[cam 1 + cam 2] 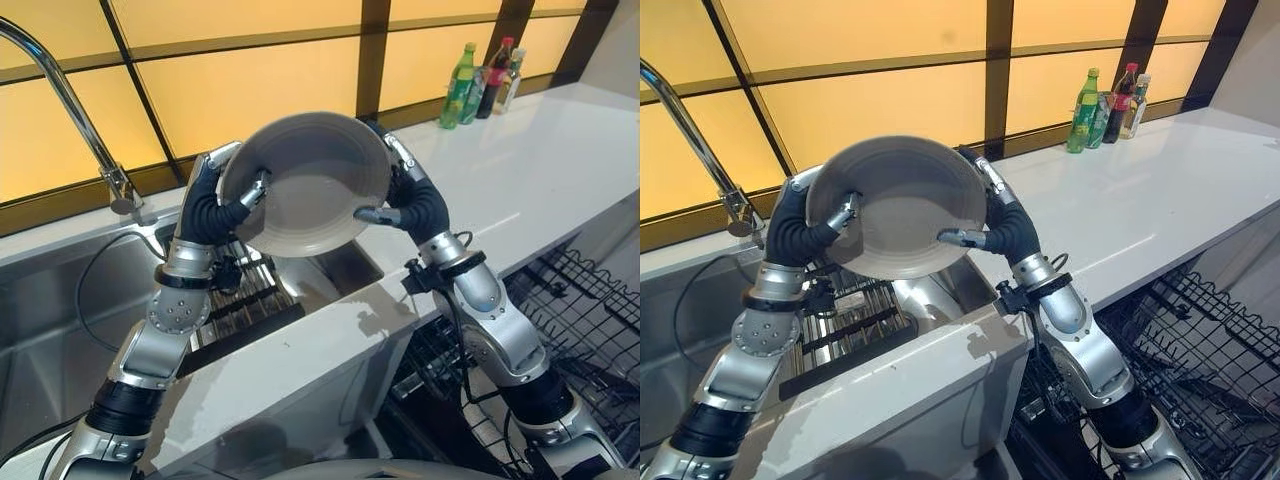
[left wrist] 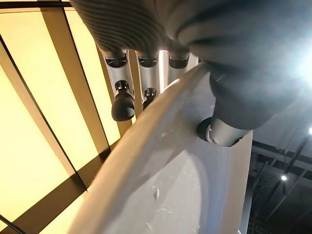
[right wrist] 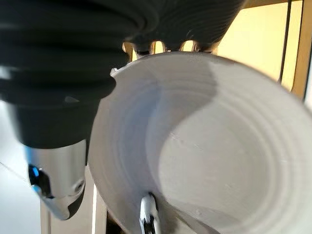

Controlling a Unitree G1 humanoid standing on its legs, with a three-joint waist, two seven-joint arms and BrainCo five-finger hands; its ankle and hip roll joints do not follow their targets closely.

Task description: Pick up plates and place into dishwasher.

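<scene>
Gripping the left rim of the grey plate (image 1: 305, 185), the left hand (image 1: 215, 205) has its thumb curled on the plate's hollow face and its fingers (image 2: 123, 105) behind the rim. The plate is tilted, held in the air above the sink (image 1: 60, 320) and the counter edge (image 1: 330, 340). On the right rim, the right hand (image 1: 415, 205) rests open against it, thumb in front. At the counter's far right corner stand bottles (image 1: 480, 85).

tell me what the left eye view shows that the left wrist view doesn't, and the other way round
The left eye view alone takes in the right hand on the plate's far edge, the faucet, the bottles and the dishwasher rack. The left wrist view alone shows fingers curled behind the rim, close up. Both share the plate, the left hand gripping it, and the yellow panels.
</scene>
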